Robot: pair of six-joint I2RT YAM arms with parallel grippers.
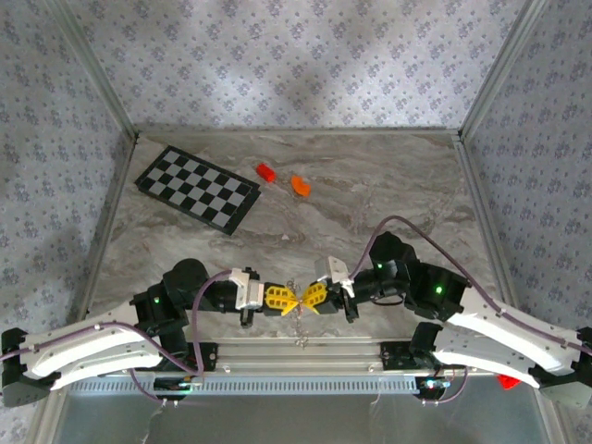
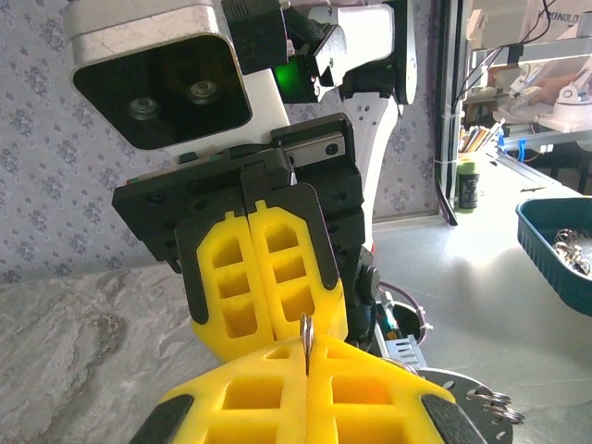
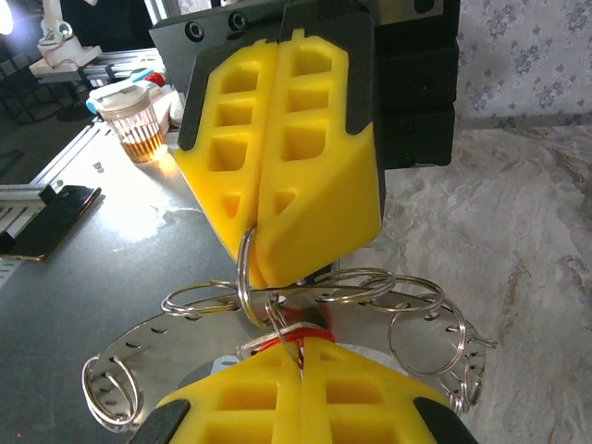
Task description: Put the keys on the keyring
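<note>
A: Scene? Start with the cell.

B: Wallpapered walls (image 1: 277, 55) on three sides, grey marbled table (image 1: 398, 213). All the action sat at the table's near edge, so I'm placing everything off the keyring (image 3: 242, 273).

A: Clutter?

B: Checkered board (image 1: 197, 188) lay well apart from the keyring, off to its far left. Red toy brick (image 1: 265, 171) and orange block (image 1: 301, 185) lay beyond the keyring toward the back wall, also well apart. None of it was in the way.

A: Arms?

B: Both were folded in well above the table, nose to nose, with the keyring between them. Left gripper (image 1: 285, 300) sat on its left, right gripper (image 1: 311, 296) on its right, tips nearly touching. My read: that put each wrist camera looking straight at the other's fingertips.

A: Left grip?

B: Clenched on one loop of the keyring, pinched edge-on at the very tips. The other silvery loops hung below and fanned toward the right gripper. Pinching the rim probably kept the loop presented and steady.

A: Right?

B: Also clamped, on a thin silvery shaft running into its seam. The bright red head of the key (image 3: 282, 340) sat just beside that seam, up against the keyring. So I read it as gripping the key.

A: Threaded yet?

B: Couldn't tell, the wires overlapped there. I'd judge it mid-threading. A slip in either pinch would have dropped the alignment.
</note>
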